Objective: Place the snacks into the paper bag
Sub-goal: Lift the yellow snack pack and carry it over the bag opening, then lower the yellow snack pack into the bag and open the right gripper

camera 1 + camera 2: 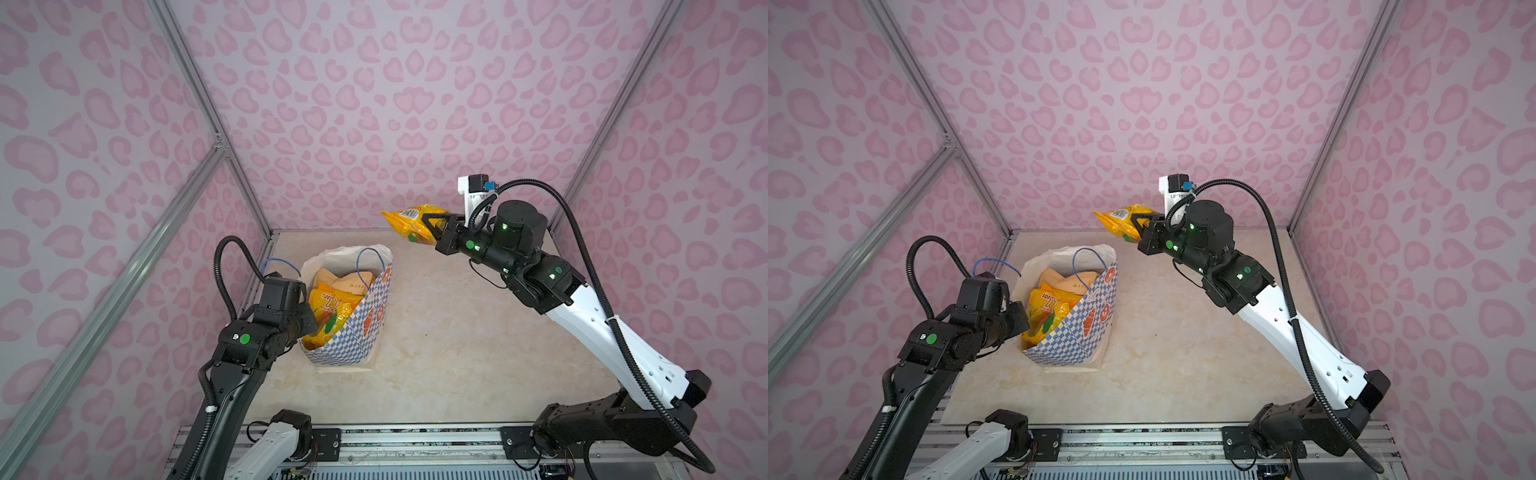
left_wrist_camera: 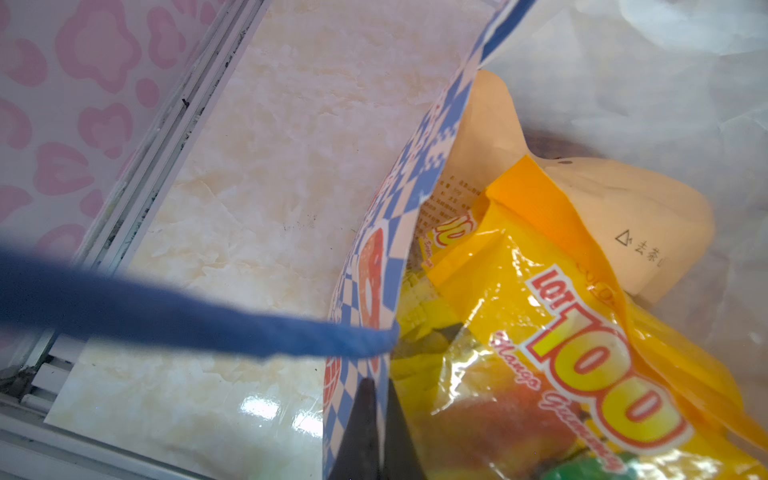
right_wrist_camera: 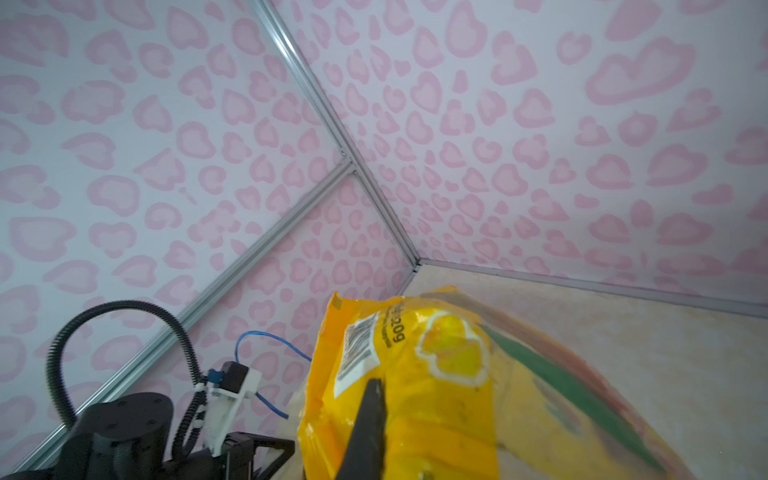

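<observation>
Beyond the paper bag [image 1: 374, 332], rim pinched by my left gripper [image 1: 309, 322], my right gripper [image 1: 434, 226] clamps a yellow packet [image 1: 405, 220]; releasing now would likely miss.

Two high stereo views, two close wrist views.
Both top views look down from above the front rail [image 1: 415, 440] onto the whole worktop [image 1: 457, 353] and the back wall [image 1: 395, 104], sharing nearly everything. The left wrist camera sits very near the paper bag [image 2: 374, 249], peering over its rim inside; the right wrist camera looks past the yellow packet [image 3: 436, 407] toward a rear corner and the left arm [image 3: 124, 428].
</observation>
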Available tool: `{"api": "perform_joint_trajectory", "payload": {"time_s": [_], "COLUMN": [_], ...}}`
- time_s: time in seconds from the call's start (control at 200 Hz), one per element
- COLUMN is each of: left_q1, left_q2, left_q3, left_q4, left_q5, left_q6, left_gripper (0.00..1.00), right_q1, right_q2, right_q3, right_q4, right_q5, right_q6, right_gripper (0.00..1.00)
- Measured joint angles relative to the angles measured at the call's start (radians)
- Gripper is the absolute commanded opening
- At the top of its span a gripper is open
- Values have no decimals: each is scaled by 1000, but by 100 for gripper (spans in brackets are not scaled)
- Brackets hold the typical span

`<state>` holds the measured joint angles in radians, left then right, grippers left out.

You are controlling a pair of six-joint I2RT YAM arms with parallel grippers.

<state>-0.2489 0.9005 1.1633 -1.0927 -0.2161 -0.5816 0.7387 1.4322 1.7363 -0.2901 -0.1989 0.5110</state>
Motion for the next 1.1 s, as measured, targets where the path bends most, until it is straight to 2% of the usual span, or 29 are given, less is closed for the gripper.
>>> {"api": "perform_joint_trajectory", "payload": {"time_s": [0.255, 0.485, 0.68, 0.915, 1.1], "left_q1": [0, 0, 0, 0, 0], "left_q2": [-28, -34, -29, -20, -21], "left_q3": [-2, -8, -31, -40, -49], "left_q4": [-3, 2, 28, 53, 66], "left_q5": [11, 18, 17, 18, 18], "left_q6": [-1, -2, -2, -12, -14], "left_gripper": [4, 5, 4, 4, 4], "right_q1": [79, 111, 125, 130, 130], "right_q2": [293, 488, 529, 524, 533], "right_q3": [358, 526, 530, 430, 416], "right_q4": [-91, -130, -160, -166, -168], "right_q5": [-73, -211, -275, -333, -358], "right_q6": [-45, -30, -11, 24, 48], "right_gripper": [0, 0, 0, 0, 0]}}
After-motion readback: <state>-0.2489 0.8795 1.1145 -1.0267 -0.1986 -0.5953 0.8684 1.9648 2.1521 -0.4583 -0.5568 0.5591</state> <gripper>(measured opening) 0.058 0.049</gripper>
